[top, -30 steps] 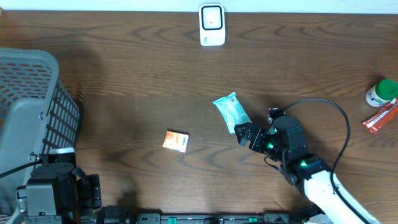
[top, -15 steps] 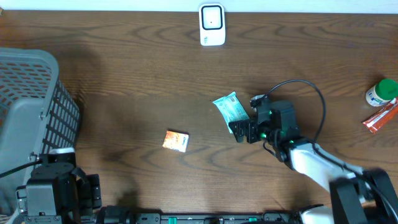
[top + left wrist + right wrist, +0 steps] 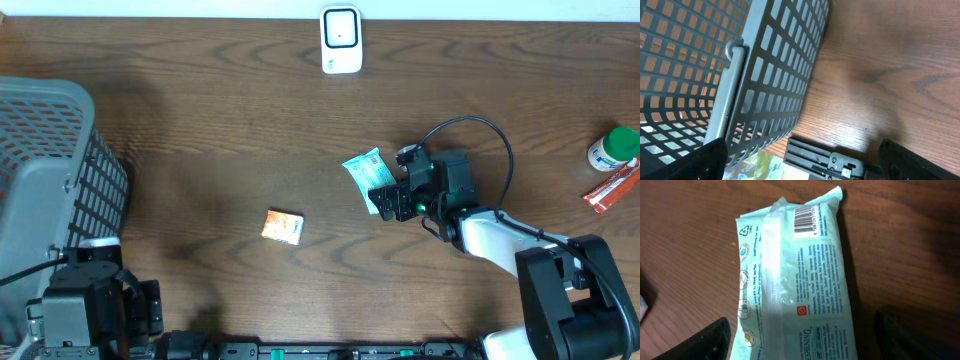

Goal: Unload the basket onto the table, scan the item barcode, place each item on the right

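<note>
The item is a mint-green soft packet [image 3: 366, 173] lying flat on the wooden table, right of centre. The right wrist view shows its back seam side [image 3: 800, 280], with a barcode [image 3: 806, 219] at the far end. My right gripper [image 3: 387, 204] is low over the packet's near end and open, one finger on each side [image 3: 807, 347]. The left finger sits at the packet's edge and the right finger stands apart from it. A white scanner [image 3: 341, 40] stands at the table's back edge. My left gripper [image 3: 805, 167] is open and empty beside the basket.
A grey mesh basket [image 3: 50, 170] fills the left side, and its wall [image 3: 775, 75] is close to the left gripper. A small orange packet [image 3: 283, 227] lies mid-table. A green-capped bottle [image 3: 612, 148] and a red packet [image 3: 610, 188] sit at the far right.
The right arm has moved down and slightly left until its fingers straddle the green packet's near end, and the jaws have narrowed slightly. The left arm has not moved.
</note>
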Motion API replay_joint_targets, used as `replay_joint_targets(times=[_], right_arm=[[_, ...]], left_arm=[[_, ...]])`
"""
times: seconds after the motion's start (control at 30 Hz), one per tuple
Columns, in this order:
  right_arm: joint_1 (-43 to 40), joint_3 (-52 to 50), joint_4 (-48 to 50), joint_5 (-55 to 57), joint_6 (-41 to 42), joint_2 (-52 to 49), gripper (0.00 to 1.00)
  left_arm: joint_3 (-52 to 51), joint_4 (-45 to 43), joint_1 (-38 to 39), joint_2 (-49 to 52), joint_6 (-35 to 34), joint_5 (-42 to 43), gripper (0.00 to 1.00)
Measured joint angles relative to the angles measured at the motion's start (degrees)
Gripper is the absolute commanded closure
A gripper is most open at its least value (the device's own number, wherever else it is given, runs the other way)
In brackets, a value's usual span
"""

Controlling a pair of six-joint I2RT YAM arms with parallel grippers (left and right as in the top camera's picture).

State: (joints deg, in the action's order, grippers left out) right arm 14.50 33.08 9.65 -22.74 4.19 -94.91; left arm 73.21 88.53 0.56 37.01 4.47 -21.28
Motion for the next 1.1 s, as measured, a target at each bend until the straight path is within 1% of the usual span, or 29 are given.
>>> replay_joint_targets(times=[0.13,0.2,0.4,0.43,0.47,0.5,0.67,0.77,0.87,0.9,0.97,1.1], right_arm=[[0.0,0.3,-1.0,0.9,-1.3,0.0,0.17],[0.0,0.3,-1.0,1.3,-1.7,-0.3,0.25],[-0.2,1.0,-2.7,2.6,-2.0,-1.2,0.75],[-0.3,1.0,-2.9,2.2,-1.5,-1.2,0.78],[-0.3,1.0,-3.0,1.4,-1.1,-1.3,0.91],[-0.4,1.0,-3.0,0.8,-0.8,-1.4,0.99],[-1.0,2.0,-4.9,-1.2,0.1,-1.1,0.99],[-0.9,4.7,-11.0,-1.4,0.1,-0.5,0.99],[-0.7,7.0,-19.4,-1.6,-0.2,1.6,0.99],[-0.6,8.1,-23.0,-1.9,-0.6,2.9,0.99],[-0.6,10.2,-27.3,-3.2,-1.3,6.3,0.99],[-0.6,14.8,-29.1,-7.2,-2.5,15.3,0.99]], left_arm=[[0.0,0.0,0.0,0.0,0.0,0.0,0.03],[0.0,0.0,0.0,0.0,0.0,0.0,0.04],[0.0,0.0,0.0,0.0,0.0,0.0,0.04],[0.0,0.0,0.0,0.0,0.0,0.0,0.03],[0.0,0.0,0.0,0.0,0.0,0.0,0.04],[0.0,0.0,0.0,0.0,0.0,0.0,0.04],[0.0,0.0,0.0,0.0,0.0,0.0,0.04],[0.0,0.0,0.0,0.0,0.0,0.0,0.04],[0.0,0.0,0.0,0.0,0.0,0.0,0.04],[0.0,0.0,0.0,0.0,0.0,0.0,0.04],[0.0,0.0,0.0,0.0,0.0,0.0,0.04],[0.0,0.0,0.0,0.0,0.0,0.0,0.04]])
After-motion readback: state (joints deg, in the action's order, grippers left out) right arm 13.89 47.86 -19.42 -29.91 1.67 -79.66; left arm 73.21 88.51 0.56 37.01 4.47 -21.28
